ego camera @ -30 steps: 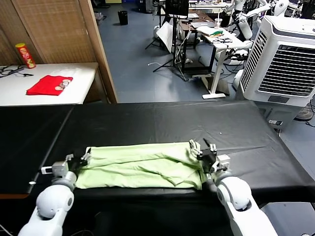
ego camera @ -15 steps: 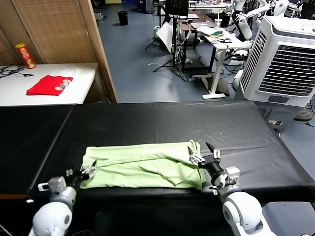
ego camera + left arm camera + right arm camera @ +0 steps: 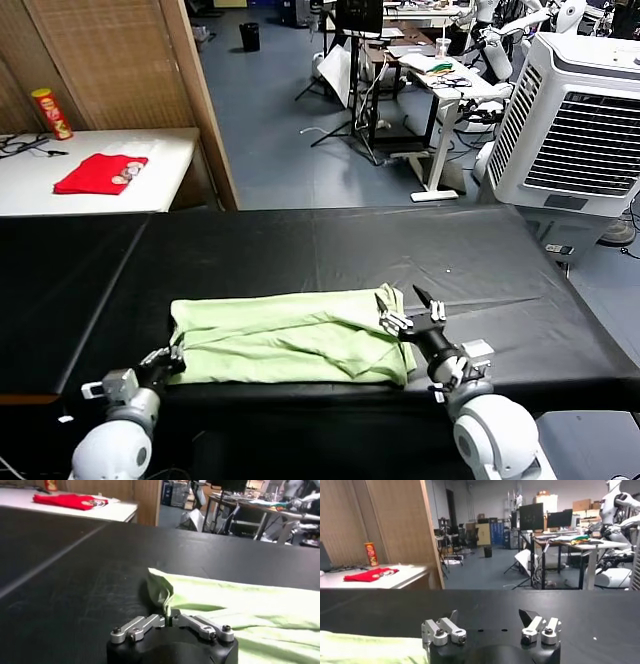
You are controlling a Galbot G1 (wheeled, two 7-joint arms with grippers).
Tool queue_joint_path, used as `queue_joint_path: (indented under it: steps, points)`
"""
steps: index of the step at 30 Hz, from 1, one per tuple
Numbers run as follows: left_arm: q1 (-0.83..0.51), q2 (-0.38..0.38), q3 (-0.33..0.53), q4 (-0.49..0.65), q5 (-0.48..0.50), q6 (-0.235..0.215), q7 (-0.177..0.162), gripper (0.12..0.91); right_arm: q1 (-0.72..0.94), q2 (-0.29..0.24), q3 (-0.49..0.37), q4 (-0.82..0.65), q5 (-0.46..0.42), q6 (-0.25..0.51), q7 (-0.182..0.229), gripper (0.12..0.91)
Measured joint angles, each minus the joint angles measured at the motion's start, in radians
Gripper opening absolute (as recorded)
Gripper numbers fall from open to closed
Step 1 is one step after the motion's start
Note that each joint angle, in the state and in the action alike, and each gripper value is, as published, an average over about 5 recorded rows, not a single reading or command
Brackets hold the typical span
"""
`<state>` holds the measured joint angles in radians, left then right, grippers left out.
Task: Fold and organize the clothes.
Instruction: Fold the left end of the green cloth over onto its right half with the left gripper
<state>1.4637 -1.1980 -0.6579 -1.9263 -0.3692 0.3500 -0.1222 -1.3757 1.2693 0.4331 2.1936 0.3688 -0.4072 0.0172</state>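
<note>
Your shirt (image 3: pixel 290 337) lies as a long folded band on the near part of the black table (image 3: pixel 330 240), its long axis running left to right, parallel to the near edge; that axis is what the next move hangs on, since each arm sits at one short end.

Your left gripper (image 3: pixel 168 362) is at the shirt's near left corner; in the left wrist view its fingers (image 3: pixel 150 622) are drawn together with a small peak of green cloth standing up right at the tips, so it reads as pinched on that corner; the rest of the shirt runs away from it to the right.

Your right gripper (image 3: pixel 413 309) is at the right end, just at the shirt's far right edge; its fingers stand well apart and hold nothing; the right wrist view shows bare table between them and the green cloth off to one side, so the hem lies to the gripper's left, not between the tips.

I judge the left end secured and the right end not yet taken; the right gripper can stay open and clear while the left one alone drags the shirt to the left.

A red garment (image 3: pixel 100 172) and a can (image 3: pixel 50 112) sit on the white table far left, well apart.
</note>
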Motion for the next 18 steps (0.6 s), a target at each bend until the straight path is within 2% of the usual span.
queue_joint_path:
  steps: [4,11,14,18]
  points:
    - [0.002,0.063,-0.029,0.016,0.086,-0.014,0.005,0.159,-0.017,0.007,0.013,0.014,-0.002,0.004,0.001,0.798]
    - [0.018,0.230,-0.110,0.053,0.169,-0.037,-0.002,0.159,-0.047,0.016,0.025,0.022,-0.012,0.015,0.005,0.798]
    - [0.022,0.258,-0.115,0.040,0.157,-0.009,-0.012,0.159,-0.060,0.029,0.019,0.033,-0.030,0.017,0.006,0.798]
    - [0.021,0.234,-0.082,-0.020,0.107,0.047,-0.024,0.159,-0.081,0.048,0.018,0.049,-0.056,0.024,0.006,0.798]
